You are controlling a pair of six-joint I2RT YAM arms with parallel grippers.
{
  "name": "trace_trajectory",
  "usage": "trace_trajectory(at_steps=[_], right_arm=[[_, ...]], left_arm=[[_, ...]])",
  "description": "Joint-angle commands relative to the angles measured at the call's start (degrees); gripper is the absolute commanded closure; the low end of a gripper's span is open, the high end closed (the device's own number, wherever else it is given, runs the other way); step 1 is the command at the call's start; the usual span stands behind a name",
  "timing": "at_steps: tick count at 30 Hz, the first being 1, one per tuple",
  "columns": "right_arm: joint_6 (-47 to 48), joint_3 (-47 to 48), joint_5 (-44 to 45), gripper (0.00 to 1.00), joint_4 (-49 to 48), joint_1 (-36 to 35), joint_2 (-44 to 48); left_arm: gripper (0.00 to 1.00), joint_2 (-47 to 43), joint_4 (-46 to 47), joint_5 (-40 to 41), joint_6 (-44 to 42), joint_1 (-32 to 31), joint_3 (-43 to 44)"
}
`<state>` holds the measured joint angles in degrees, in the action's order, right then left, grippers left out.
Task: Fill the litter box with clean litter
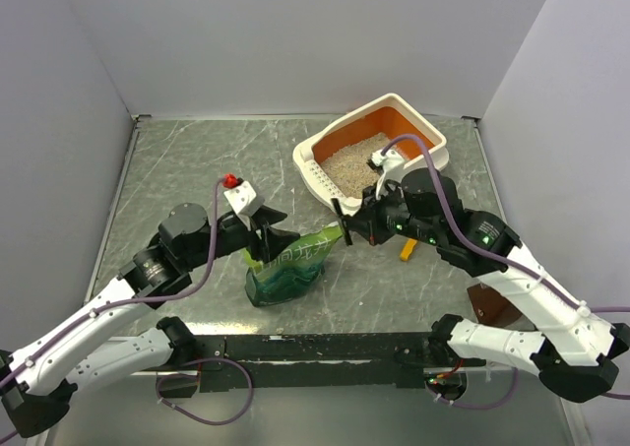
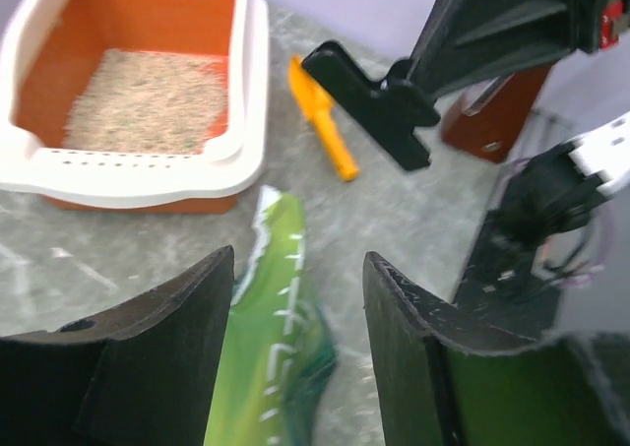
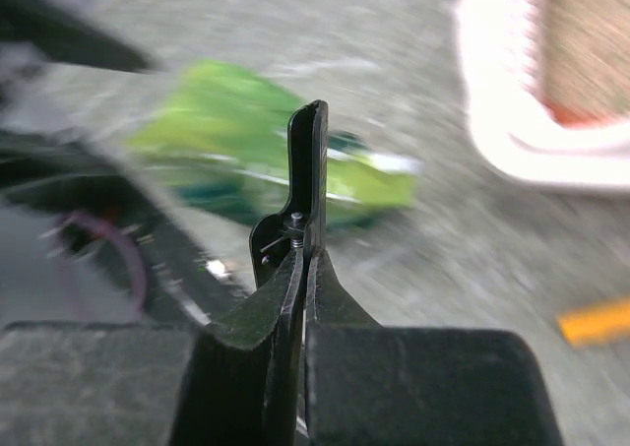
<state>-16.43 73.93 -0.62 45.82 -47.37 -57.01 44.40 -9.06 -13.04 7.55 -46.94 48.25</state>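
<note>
Your left gripper point(image 2: 295, 269) is open just above the bag point(image 1: 290, 269), which stands on the bench. Your right gripper point(image 3: 313, 121) is closed on a black clip. The box point(image 2: 128, 165) ahead of both holds litter point(image 2: 148, 101), but pouring isn't done yet.

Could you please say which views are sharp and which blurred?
Top external view: sharp, evenly lit. Left wrist view: slightly soft, crinkled green plastic bag smeared. Right wrist view: background motion-blurred, cream-white plastic litter box glaring; shut right pincer crisp.
</note>
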Motion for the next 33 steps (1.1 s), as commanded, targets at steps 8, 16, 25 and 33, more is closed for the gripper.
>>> trace_trajectory(at_steps=[8,16,25,33], right_arm=[[6.3,0.1,-29.2,1.0,-17.9,1.4,0.6],[4.8,-3.4,-36.5,1.0,-26.3,3.5,1.1],[1.0,-4.4,-40.3,1.0,-33.7,4.0,-2.9],[-2.1,-5.7,-43.8,1.0,-38.0,4.0,-5.0]], left_arm=[[0.39,-1.2,21.9,-23.4,28.0,13.5,-1.8],[0.45,0.9,44.1,-36.0,45.2,21.3,-10.4],[0.45,1.8,54.2,-38.0,50.1,21.8,-12.6],[0.46,1.6,55.2,-38.4,49.6,21.8,-12.7]])
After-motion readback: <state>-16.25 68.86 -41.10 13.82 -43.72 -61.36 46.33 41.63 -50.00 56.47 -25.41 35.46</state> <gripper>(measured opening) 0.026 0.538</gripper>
